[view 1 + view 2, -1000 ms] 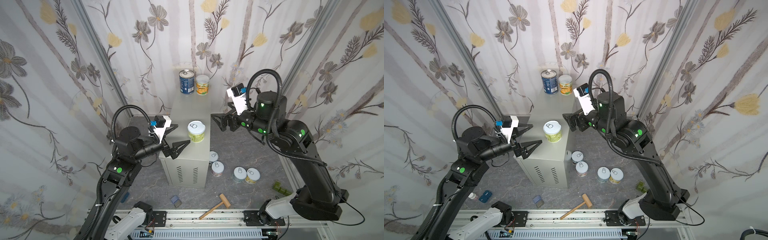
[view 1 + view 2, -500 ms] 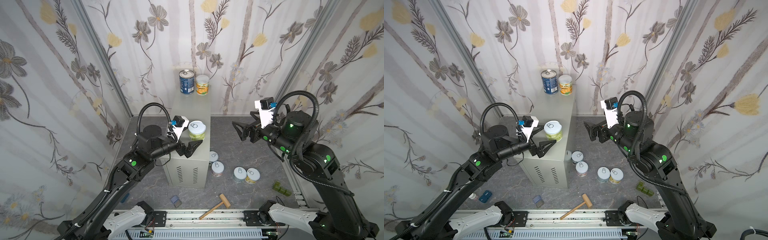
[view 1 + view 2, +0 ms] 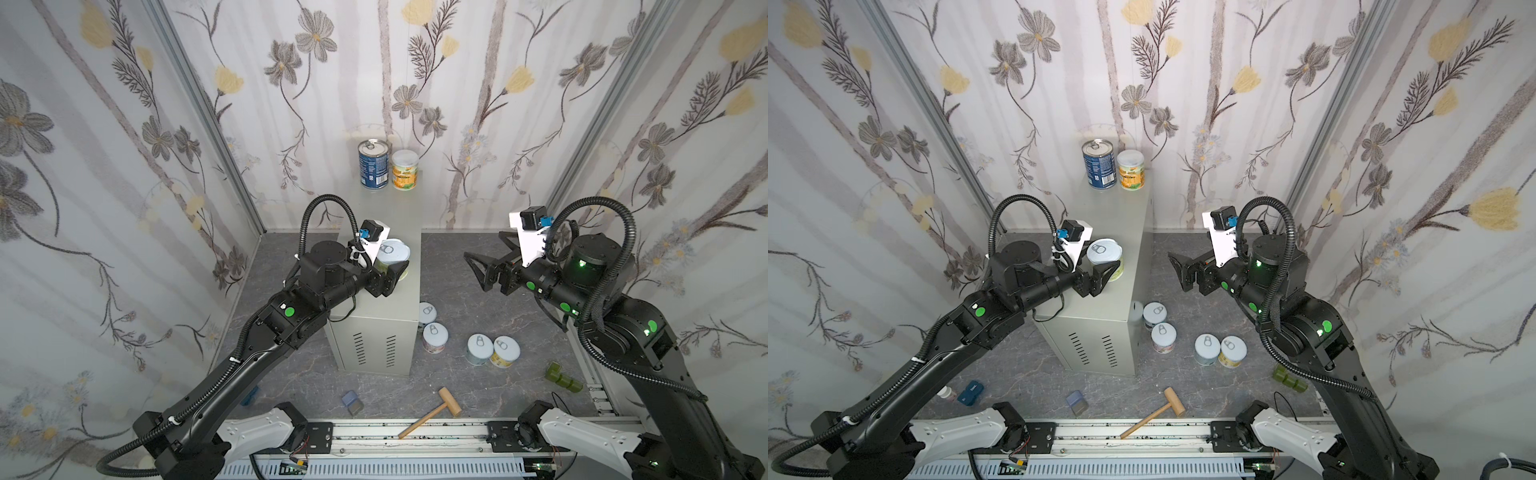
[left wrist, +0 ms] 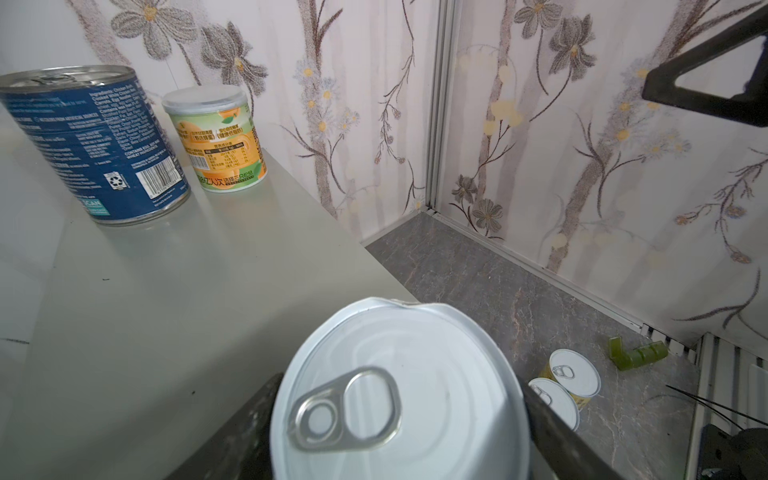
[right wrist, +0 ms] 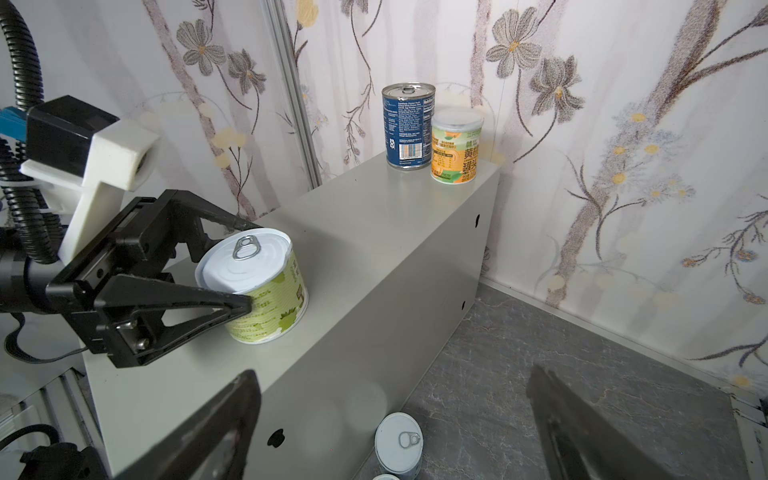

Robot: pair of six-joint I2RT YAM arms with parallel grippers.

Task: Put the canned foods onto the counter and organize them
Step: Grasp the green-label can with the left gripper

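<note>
The left hand [image 5: 252, 268] is closing around the green can [image 3: 1105, 254], with one finger on each side of the label, and both fingers seem to touch it. The can is on the worktop [image 3: 376, 216], about the middle of its length and toward the right edge. I think it is taken from the side and not from above so that it does not tip when it is lifted or slid. In the right wrist view the can looks a little tilted, and I cannot tell if its bottom lies fully flat. At the far end the blue can [image 3: 373, 164] and the orange can [image 3: 404, 169] stand upright just beside each other, close to the wall. This looks like the start of a row, so the green can probably belongs next to them, which leaves the near part free for the others. The right hand [image 5: 392, 374] is empty, with its fingers wide apart. It hangs in the air to the right of the worktop, well apart from the green can, so the two arms do not disturb each other. Lower down, four cans [image 3: 435, 336] stand upright on the floor [image 3: 457, 266], near the right side of the worktop. So three cans are up and four remain, and the right hand seems well placed to go down for one.
</note>
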